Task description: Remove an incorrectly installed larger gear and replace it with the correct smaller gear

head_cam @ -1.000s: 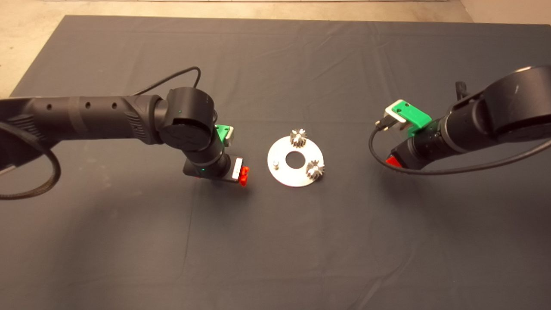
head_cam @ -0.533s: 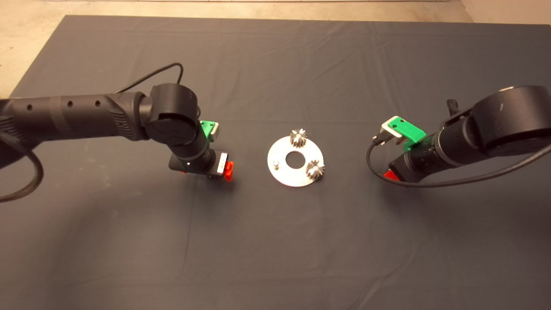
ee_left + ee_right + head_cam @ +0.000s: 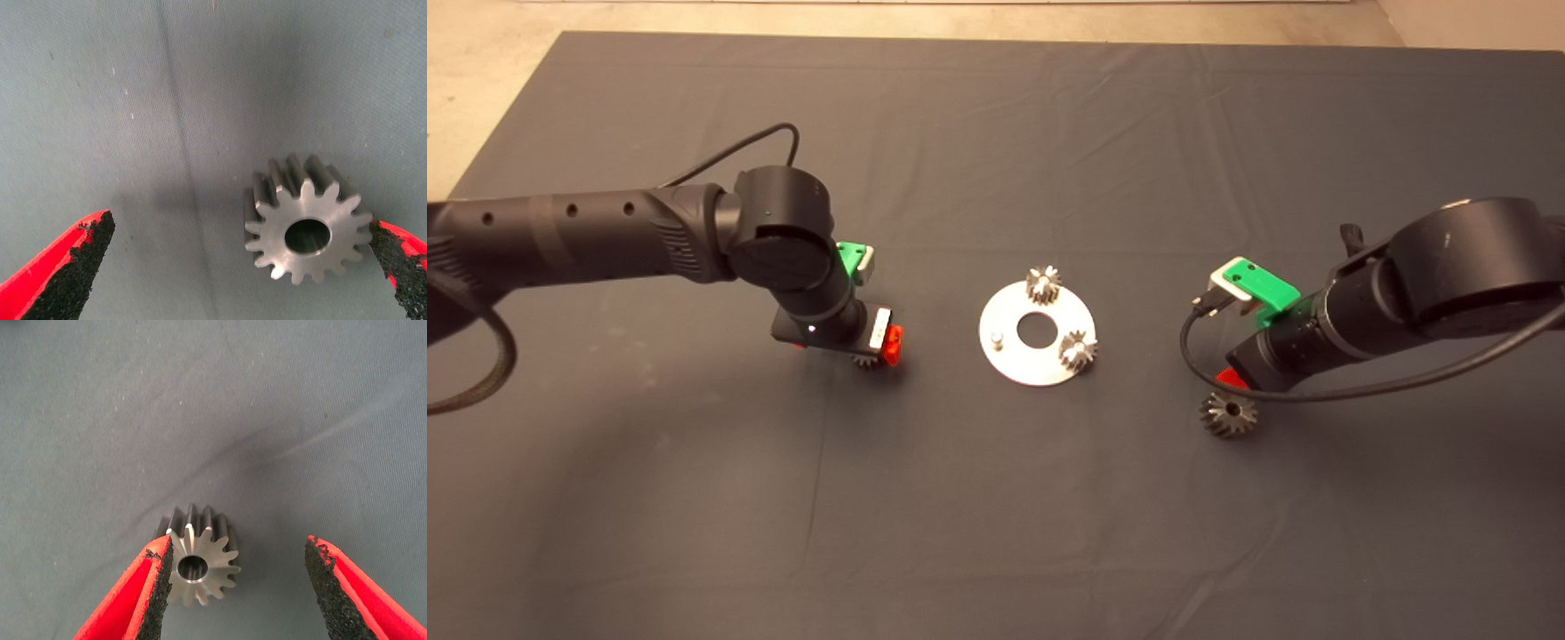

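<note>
Both sets of jaws stand spread wide, holding nothing. Between the left gripper fingers the smaller gear lies flat on the mat, off-centre, almost touching one pad and well apart from the other. The right gripper hovers low over the larger gear, one pad just beside its teeth. On a clock face centred on the round plate, the smaller gear sits out at nine o'clock and the larger gear near four, both off the plate. Two gears stand on the plate at twelve and four; the peg at nine stands bare. The risk, in my judgement: closing on the off-centre gear would push it sideways or tip it, leaving a crooked grip that won't slide onto the peg.
</note>
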`<state>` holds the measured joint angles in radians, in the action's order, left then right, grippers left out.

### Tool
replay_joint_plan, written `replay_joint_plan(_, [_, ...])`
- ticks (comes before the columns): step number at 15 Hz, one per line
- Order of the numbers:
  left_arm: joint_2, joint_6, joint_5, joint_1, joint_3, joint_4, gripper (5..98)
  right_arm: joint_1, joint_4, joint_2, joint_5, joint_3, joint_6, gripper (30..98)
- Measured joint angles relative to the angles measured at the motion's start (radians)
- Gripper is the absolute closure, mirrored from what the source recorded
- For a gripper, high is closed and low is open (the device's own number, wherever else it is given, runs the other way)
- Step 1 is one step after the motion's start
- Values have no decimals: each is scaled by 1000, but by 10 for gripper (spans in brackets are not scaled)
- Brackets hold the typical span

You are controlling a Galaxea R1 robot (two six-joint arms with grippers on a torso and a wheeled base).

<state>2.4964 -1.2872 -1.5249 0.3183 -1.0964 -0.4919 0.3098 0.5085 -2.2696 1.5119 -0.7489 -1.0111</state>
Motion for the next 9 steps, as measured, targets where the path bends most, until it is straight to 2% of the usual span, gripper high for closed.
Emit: replay_joint_plan(9, [4, 11, 0, 0, -2, 2, 54, -2, 0, 0, -1, 18, 0, 755])
